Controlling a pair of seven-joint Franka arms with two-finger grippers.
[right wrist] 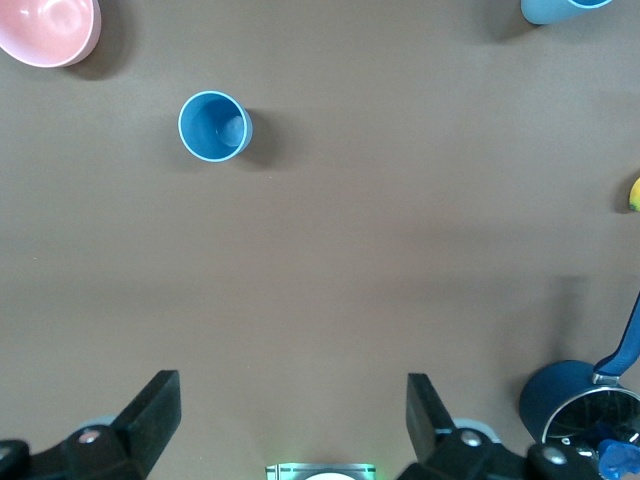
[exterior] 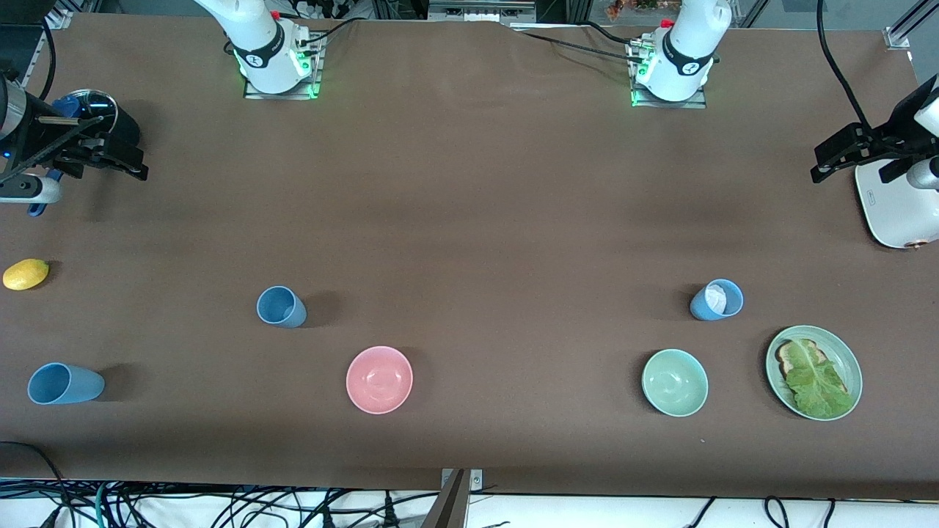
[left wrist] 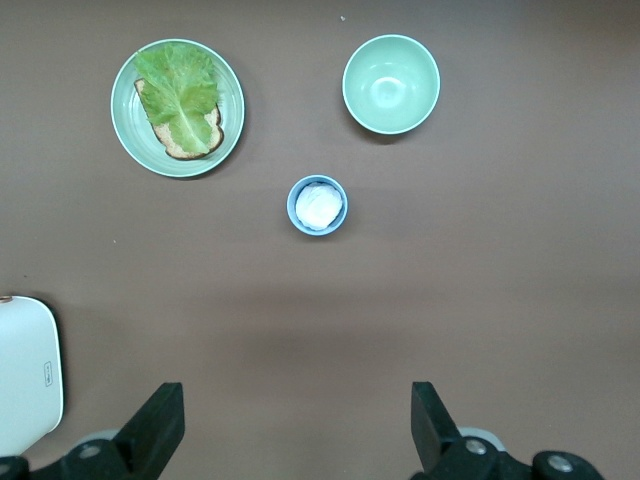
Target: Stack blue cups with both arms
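Both pairs of fingers stand wide apart and hold nothing. The left gripper (left wrist: 290, 430) hangs over bare counter (exterior: 469, 205) at the left arm's end, beside a white appliance (exterior: 899, 209). The right gripper (right wrist: 292, 425) hangs at the right arm's end, over a dark navy lidded saucepan (exterior: 92, 117). Both arms wait, clear of all cups.

Three blue cups are on the counter, none stacked. The first cup (exterior: 281, 306) stands upright and empty toward the right arm's end, farther from the front camera than the pink bowl (exterior: 379, 379) beside it; the right wrist view shows it open-mouthed (right wrist: 214, 126). The second cup (exterior: 64, 383) sits near the counter's edge at the right arm's end, nearer to the front camera than the first and well apart from it. The third cup (exterior: 717, 300) stands toward the left arm's end with something white inside, seen plainly in the left wrist view (left wrist: 317, 205).

Other items: a pale green bowl (exterior: 675, 382), empty, nearer to the front camera than the third cup; a green plate (exterior: 851, 359) beside that bowl, carrying toast under a lettuce leaf (exterior: 818, 381); a lemon (exterior: 26, 274) at the right arm's end.
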